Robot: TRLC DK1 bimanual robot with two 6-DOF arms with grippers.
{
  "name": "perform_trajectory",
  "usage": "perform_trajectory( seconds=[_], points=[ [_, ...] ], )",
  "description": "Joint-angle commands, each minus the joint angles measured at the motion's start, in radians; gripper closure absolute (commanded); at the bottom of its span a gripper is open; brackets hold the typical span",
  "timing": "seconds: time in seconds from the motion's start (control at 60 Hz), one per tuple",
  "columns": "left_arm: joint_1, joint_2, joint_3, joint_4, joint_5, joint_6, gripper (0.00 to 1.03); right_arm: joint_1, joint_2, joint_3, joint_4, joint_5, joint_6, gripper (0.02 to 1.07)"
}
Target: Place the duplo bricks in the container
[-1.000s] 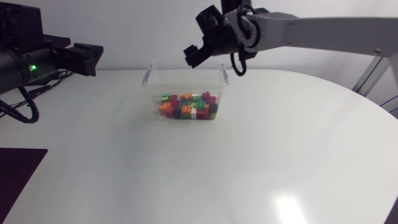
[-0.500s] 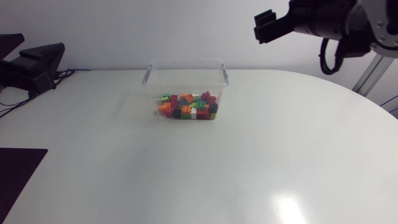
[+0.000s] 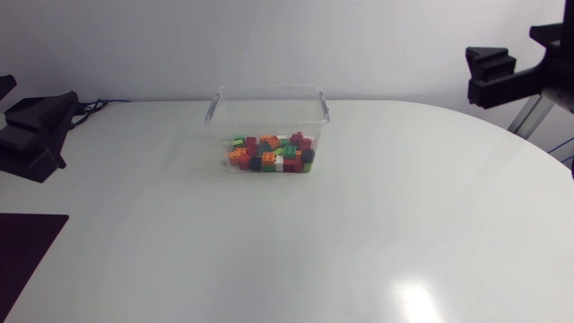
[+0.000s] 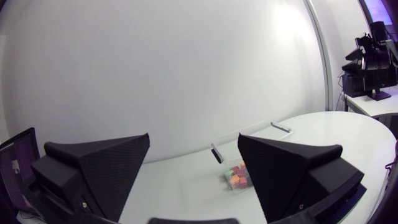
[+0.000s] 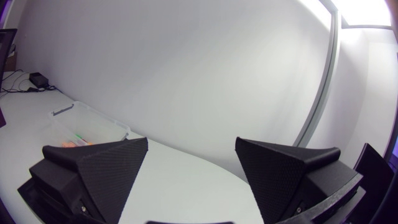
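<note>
A clear plastic container [image 3: 269, 93] stands at the back middle of the white table, with several colourful duplo bricks [image 3: 269, 154] piled in it. At the table's left edge my left gripper [image 3: 49, 130] is open and empty, far from the container. Just as far off at the right edge is my right gripper [image 3: 489, 76], also open and empty. In the left wrist view the container [image 4: 252, 140] and its bricks [image 4: 238, 177] lie well ahead of the open gripper [image 4: 194, 171]. In the right wrist view the container [image 5: 87, 124] shows ahead, beside one finger of the open gripper [image 5: 191, 174].
A black mat [image 3: 22, 260] lies at the table's front left corner. Cables [image 3: 90, 106] run along the back left edge. The table's edge curves round at the right.
My right arm has pulled back from above the container to the right edge. The left arm has drawn back to the left edge. The container and bricks have not moved.
</note>
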Motion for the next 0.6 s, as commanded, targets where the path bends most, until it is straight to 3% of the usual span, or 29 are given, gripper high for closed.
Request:
perform_trajectory(
  seconds=[0.0, 0.583],
  points=[
    [0.009, -0.039, -0.035, -0.002, 0.009, 0.005, 0.05, -0.025, -0.081, -0.096, 0.021, 0.012, -0.002, 0.06],
    [0.061, -0.236, -0.243, 0.074, 0.0, -0.054, 0.05, -0.106, -0.483, -0.416, 0.004, -0.007, 0.043, 0.06]
  ],
)
